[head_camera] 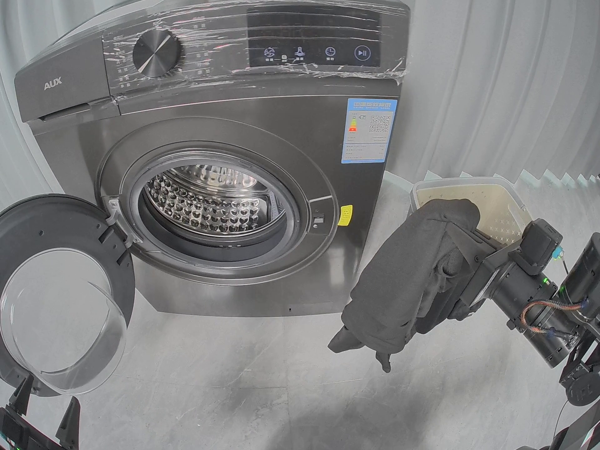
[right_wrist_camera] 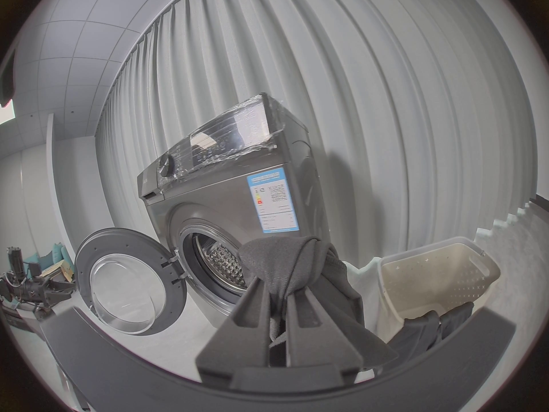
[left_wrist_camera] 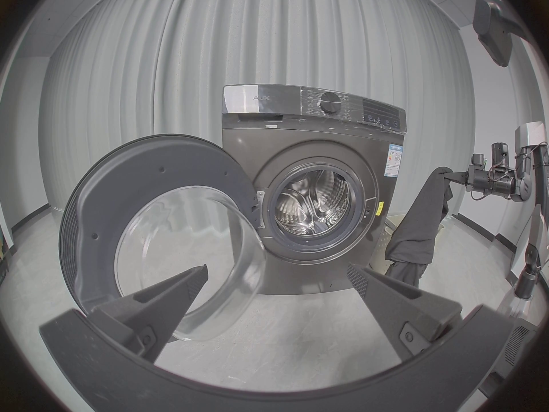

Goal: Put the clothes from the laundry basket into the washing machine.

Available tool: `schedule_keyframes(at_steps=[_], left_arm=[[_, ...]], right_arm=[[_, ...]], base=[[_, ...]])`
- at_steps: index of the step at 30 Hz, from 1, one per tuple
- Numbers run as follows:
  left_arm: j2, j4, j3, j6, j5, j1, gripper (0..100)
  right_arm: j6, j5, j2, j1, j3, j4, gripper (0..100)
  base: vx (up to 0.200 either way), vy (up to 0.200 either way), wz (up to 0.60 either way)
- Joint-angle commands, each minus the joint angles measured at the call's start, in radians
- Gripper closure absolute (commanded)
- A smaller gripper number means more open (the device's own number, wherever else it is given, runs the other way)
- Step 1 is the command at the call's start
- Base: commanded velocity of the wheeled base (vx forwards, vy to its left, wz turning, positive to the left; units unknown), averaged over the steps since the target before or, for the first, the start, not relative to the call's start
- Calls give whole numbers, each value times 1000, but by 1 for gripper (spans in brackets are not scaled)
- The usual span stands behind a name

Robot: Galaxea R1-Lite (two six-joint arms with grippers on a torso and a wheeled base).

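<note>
My right gripper is shut on a dark grey garment, which hangs in the air in front of the cream laundry basket, right of the washing machine. The right wrist view has the fingers pinched on a fold of the garment. The machine's round door stands swung open to the left, and the steel drum looks bare. My left gripper is open, low at the front left, near the open door; its fingertips poke in at the bottom edge.
The laundry basket stands on the floor against the machine's right side, by the white curtain. Pale floor lies open in front of the machine. The open door takes up the space at the front left.
</note>
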Motion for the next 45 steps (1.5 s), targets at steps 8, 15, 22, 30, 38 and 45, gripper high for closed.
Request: schedule_keyframes(at_steps=[8,15,22,30,38,45], left_arm=[[-16,0,16,-1,0,-1,0],[-16,0,16,1,0,1,0],[-16,0,16,1,0,1,0],[-16,0,16,-1,-1,1,0],[-16,0,16,-1,0,-1,0],[-16,2,16,-1,0,1,0]], right_arm=[[1,2,2,2,2,-1,100],[1,2,2,2,2,-1,100],[1,2,2,4,5,0,100],[3,2,2,13,6,0,100],[3,2,3,15,6,0,100],[4,2,5,16,6,0,100]], base=[[0,0,0],[0,0,0],[0,0,0],[0,125,0],[0,200,0],[0,143,0]])
